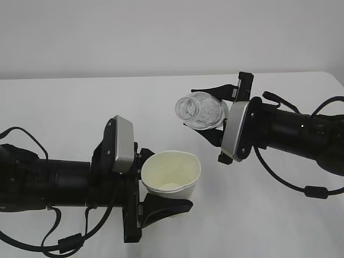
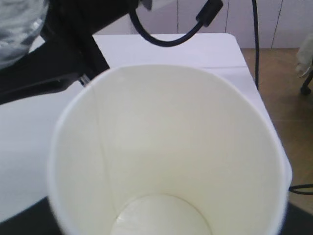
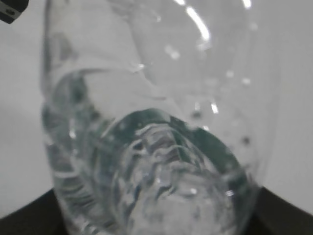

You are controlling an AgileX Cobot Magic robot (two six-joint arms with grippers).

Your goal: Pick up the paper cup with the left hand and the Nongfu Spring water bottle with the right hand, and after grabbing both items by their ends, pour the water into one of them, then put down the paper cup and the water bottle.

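- Filling the left wrist view, cup (image 2: 166, 147) hides the left gripper almost fully; only dark bits show at the bottom corners, fingers not visible there.
- Right wrist view: bottle (image 3: 151, 147) fills the frame, blurred, base end nearest the camera; jaws hidden apart from dark strips at the bottom edge. Cannot tell whether any water is inside.
- Exterior view: left arm cut off at the left edge, right arm cut off at the right edge.
- Left arm lies low, reaching in toward the middle, grey plate (image 1: 122, 145) facing up.
- Left gripper (image 1: 161, 180) is clamped on the cup (image 1: 171, 173) near its base end; jaws stand part open around it. Cup sits between the jaws, tilted, mouth facing up and toward the camera, off the table (image 1: 80, 107). Something pale at its bottom, unclear if liquid.
- Right arm reaches in from the right, higher than the left.
- Right gripper (image 1: 217, 115) grasps the bottle (image 1: 201, 111) by its base end, jaws part open around it. Bottle lies tipped, open mouth pointing left and toward the camera, above and just right of the cup, not touching it.
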